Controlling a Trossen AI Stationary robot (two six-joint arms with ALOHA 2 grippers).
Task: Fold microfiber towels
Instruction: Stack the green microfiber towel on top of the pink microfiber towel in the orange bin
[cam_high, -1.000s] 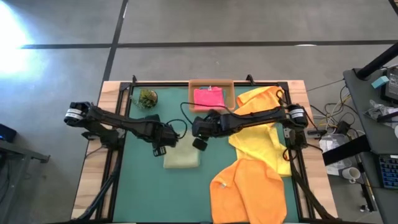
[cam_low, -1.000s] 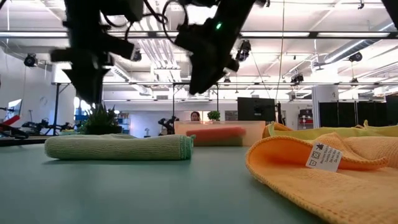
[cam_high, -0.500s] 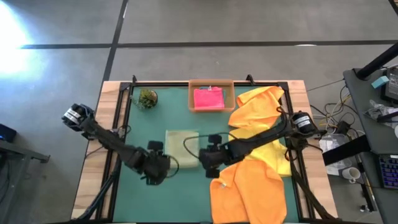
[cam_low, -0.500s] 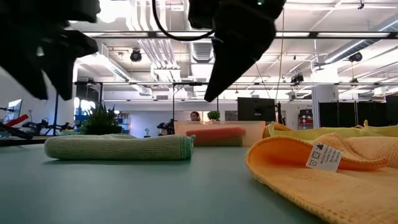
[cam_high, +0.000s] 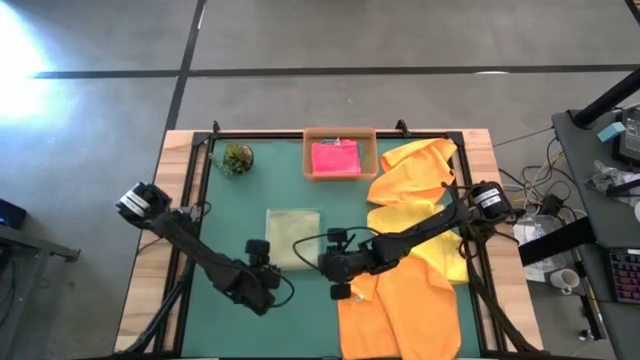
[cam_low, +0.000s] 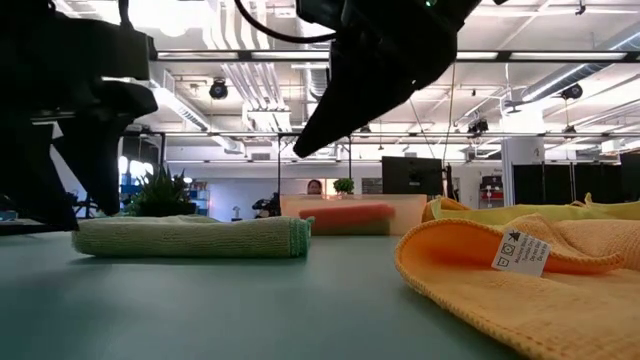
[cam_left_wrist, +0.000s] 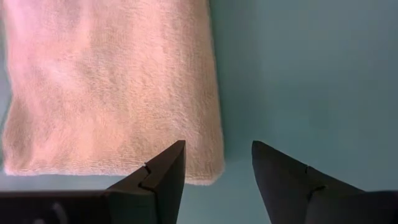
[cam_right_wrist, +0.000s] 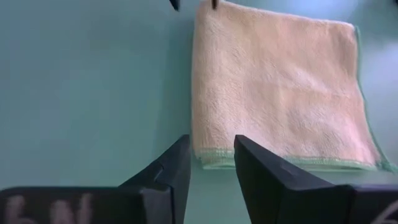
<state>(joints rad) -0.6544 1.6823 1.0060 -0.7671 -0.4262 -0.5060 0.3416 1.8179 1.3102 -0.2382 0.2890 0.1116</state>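
A folded pale sage green towel (cam_high: 293, 238) lies flat on the green mat (cam_high: 230, 220); the low view shows it as a flat roll (cam_low: 190, 237). My left gripper (cam_left_wrist: 217, 154) hangs open over the towel's near left corner (cam_left_wrist: 214, 174), fingers slanting down. Open by a narrow gap, my right gripper (cam_right_wrist: 212, 148) hovers at the near right corner (cam_right_wrist: 200, 160). Neither gripper touches the cloth. An orange towel (cam_high: 400, 300) and a yellow towel (cam_high: 415, 190) lie crumpled at the right. A hot pink towel (cam_high: 336, 158) sits folded in the tray.
The shallow tan see-through plastic tray (cam_high: 340, 134) stands at the far edge, with a small potted plant (cam_high: 238, 158) to its left. The orange towel's edge, with a white label (cam_low: 520, 252), lies just right of my right gripper (cam_high: 326, 266). Bare mat stretches left of my left gripper (cam_high: 265, 266).
Both grippers have come down and moved toward the table's near edge. They went from over the sage towel's far part to its near corners, tipping further downward. The towel has stayed where it was.
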